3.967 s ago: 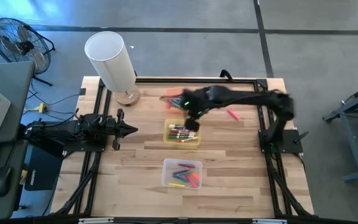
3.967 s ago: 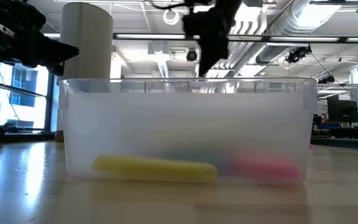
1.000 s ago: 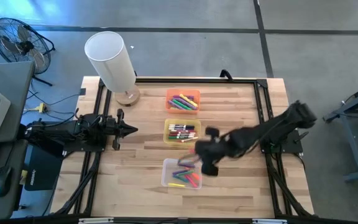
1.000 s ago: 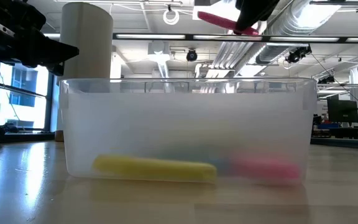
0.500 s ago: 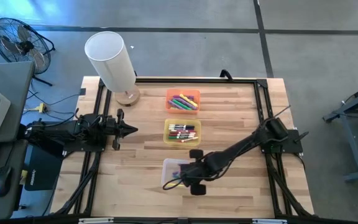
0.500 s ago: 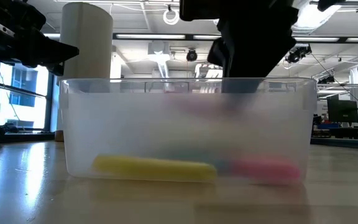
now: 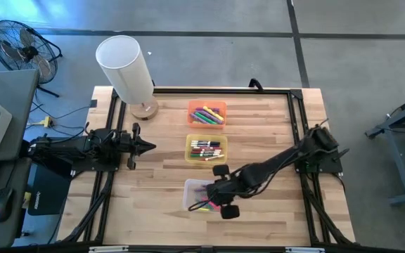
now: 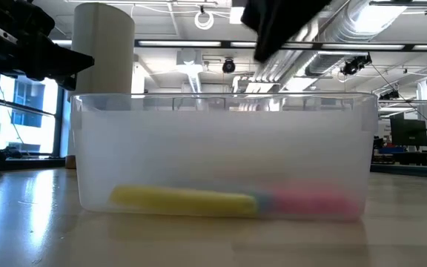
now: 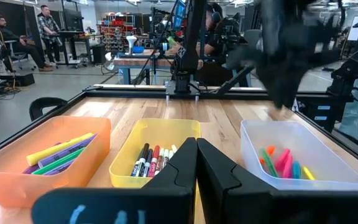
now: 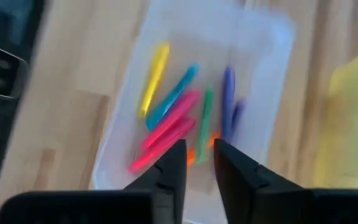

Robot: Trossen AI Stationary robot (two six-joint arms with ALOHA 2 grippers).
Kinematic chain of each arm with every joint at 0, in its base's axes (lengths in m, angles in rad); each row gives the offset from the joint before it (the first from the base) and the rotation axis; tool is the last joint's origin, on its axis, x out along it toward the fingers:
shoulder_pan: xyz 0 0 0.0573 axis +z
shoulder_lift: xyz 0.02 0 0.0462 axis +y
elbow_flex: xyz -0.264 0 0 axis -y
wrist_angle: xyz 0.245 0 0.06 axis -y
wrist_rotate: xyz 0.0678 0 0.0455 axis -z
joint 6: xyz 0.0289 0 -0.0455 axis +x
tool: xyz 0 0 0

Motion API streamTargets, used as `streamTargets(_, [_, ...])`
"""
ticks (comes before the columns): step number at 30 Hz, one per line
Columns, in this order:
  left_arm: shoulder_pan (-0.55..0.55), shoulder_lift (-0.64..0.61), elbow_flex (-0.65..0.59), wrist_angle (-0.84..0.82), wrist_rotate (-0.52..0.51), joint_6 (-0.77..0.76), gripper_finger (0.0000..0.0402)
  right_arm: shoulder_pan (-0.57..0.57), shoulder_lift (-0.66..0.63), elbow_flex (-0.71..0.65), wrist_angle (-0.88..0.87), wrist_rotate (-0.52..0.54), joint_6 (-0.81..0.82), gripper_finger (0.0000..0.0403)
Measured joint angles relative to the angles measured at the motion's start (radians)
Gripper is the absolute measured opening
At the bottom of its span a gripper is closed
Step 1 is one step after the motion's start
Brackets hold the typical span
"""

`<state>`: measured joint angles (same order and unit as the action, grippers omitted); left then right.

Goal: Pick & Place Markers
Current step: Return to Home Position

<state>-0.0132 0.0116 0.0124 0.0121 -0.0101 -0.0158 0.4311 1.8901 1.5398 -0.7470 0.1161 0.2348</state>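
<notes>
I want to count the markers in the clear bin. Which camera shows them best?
The right wrist view: it looks down into the bin, markers in plain sight. In the high view the right hand covers part of it; the low view blurs them through the wall; the left wrist view shows some from the side.

Table (image 7: 259, 133): pale wood planks, smooth, light sheen. Clear bin (image 8: 221, 126): frosted see-through plastic. Orange bin (image 9: 5, 174), yellow bin (image 9: 126, 163): tinted translucent plastic, glossy. Markers (image 10: 173, 121): smooth bright plastic. Right gripper (image 10: 197, 152) fingers (image 10: 166, 174): matt black. Table frame (image 7: 223, 90): black metal.
</notes>
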Motion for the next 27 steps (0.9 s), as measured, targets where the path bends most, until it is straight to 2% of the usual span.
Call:
streamTargets(3, [0.000, 0.000, 0.000, 0.000, 0.000, 0.000, 0.0001, -0.017, -0.077, -0.007, 0.010, 0.014, -0.073, 0.0040])
streamTargets(6, [0.000, 0.000, 0.000, 0.000, 0.000, 0.000, 0.0001, -0.047, -0.193, -0.110, 0.095, -0.003, -0.107, 0.0006])
streamTargets(10, [0.000, 0.000, 0.000, 0.000, 0.000, 0.000, 0.0001, -0.078, -0.419, -0.365, 0.273, -0.013, -0.112, 0.0011])
streamTargets(19, [0.000, 0.000, 0.000, 0.000, 0.000, 0.000, 0.0001, -0.189, -0.974, -0.911, 0.550, -0.021, -0.261, 0.0004])
streamTargets(22, [0.000, 0.000, 0.000, 0.000, 0.000, 0.000, 0.0001, -0.241, -1.134, -1.061, 0.627, -0.069, -0.273, 0.0001])
streamTargets(27, [0.000, 0.000, 0.000, 0.000, 0.000, 0.000, 0.0001, -0.316, -1.338, -1.248, 0.734, -0.242, -0.300, 0.0001])
